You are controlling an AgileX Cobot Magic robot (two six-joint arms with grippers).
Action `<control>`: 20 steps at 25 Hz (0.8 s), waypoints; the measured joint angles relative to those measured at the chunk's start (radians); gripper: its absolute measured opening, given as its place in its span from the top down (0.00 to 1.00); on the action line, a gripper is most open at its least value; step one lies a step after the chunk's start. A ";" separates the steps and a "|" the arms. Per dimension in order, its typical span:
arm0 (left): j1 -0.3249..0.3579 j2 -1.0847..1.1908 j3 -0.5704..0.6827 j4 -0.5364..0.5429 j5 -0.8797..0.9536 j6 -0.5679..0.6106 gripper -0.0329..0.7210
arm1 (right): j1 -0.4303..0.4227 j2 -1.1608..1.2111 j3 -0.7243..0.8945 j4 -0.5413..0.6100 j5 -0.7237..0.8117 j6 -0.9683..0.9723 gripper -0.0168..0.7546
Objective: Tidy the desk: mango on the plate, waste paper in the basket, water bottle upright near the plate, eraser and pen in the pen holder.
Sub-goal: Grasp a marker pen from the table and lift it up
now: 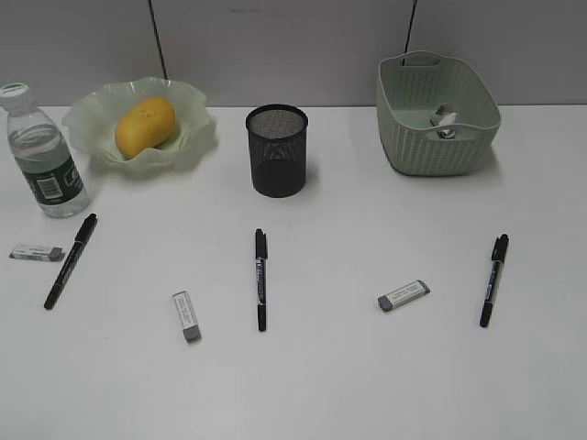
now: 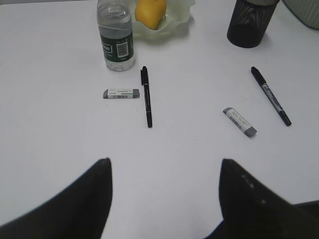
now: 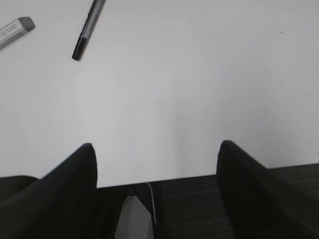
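The mango lies on the green plate at the back left. The water bottle stands upright just left of the plate. The waste paper lies in the basket at the back right. The black mesh pen holder stands between them. Three pens and three erasers lie on the desk. My left gripper is open and empty, short of a pen and an eraser. My right gripper is open and empty over the desk's front edge.
Neither gripper shows in the exterior view. The right wrist view shows a pen and an eraser far ahead on the left. The left wrist view also shows another eraser and another pen on the right.
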 joint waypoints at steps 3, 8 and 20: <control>0.000 0.000 0.000 0.000 0.001 0.000 0.28 | 0.000 0.177 -0.055 0.005 -0.059 0.038 0.22; 0.000 0.000 0.000 0.000 0.002 0.000 0.28 | 0.000 0.461 -0.173 0.064 -0.171 0.050 0.26; 0.000 0.000 0.000 0.000 0.003 0.000 0.28 | 0.000 1.014 -0.493 0.091 -0.227 0.050 0.33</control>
